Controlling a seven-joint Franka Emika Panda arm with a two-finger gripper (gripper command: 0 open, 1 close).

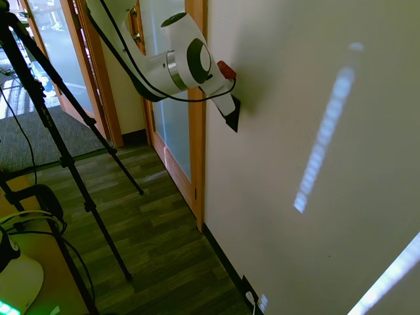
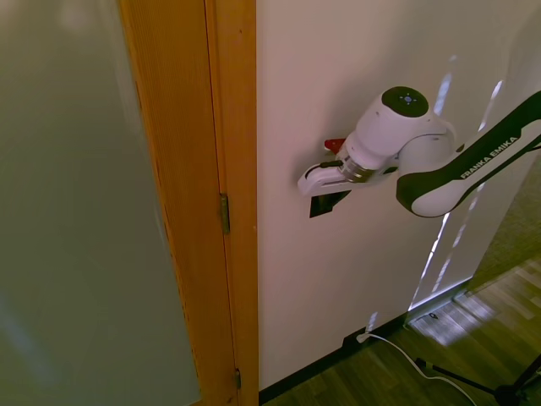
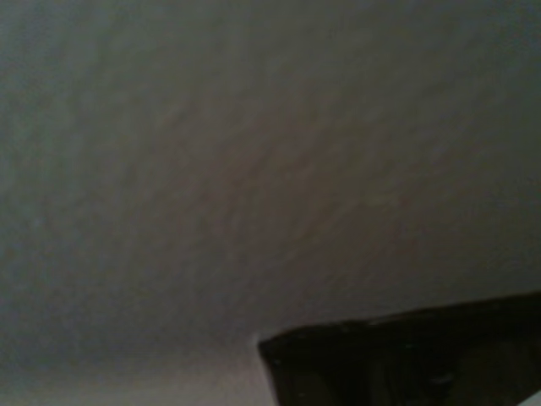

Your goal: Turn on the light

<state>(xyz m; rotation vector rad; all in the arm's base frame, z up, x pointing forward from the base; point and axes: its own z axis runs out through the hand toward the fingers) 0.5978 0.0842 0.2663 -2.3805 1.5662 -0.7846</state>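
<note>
Whether the fingers are parted is unclear; the gripper (image 2: 325,201) presses against the wall (image 2: 355,51), likely covering the switch (image 3: 406,359).

Nearly all I see from my wrist is wall (image 3: 254,169), pale grey, softly textured and out of focus, very close. A dark flat shape with a straight edge and one sharp corner (image 3: 406,359) cuts in at the frame's border (too blurred for me to say what it is).
</note>
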